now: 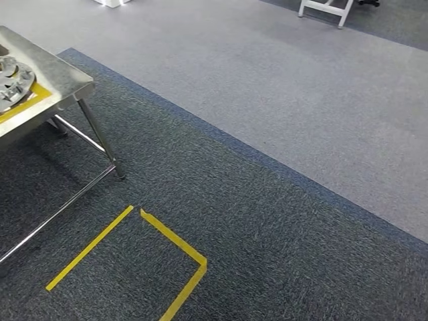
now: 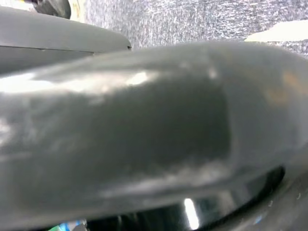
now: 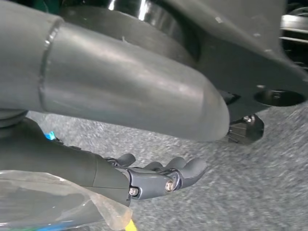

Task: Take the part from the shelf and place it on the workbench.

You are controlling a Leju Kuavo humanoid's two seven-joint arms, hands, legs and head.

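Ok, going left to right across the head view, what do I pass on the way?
Silver metal parts on the steel workbench → yellow tape floor marking on the dark carpet → blue carpet border strip → white frame legs at the far top right.

Dark grey carpet [image 1: 262, 227] covers the near floor, bordered by a blue strip, with lighter grey carpet [image 1: 262, 73] beyond. Yellow tape [image 1: 174, 237] marks an open-cornered square on the dark carpet, just beside the steel legs at the left. A white frame [image 1: 326, 8] stands on the floor at the far edge.
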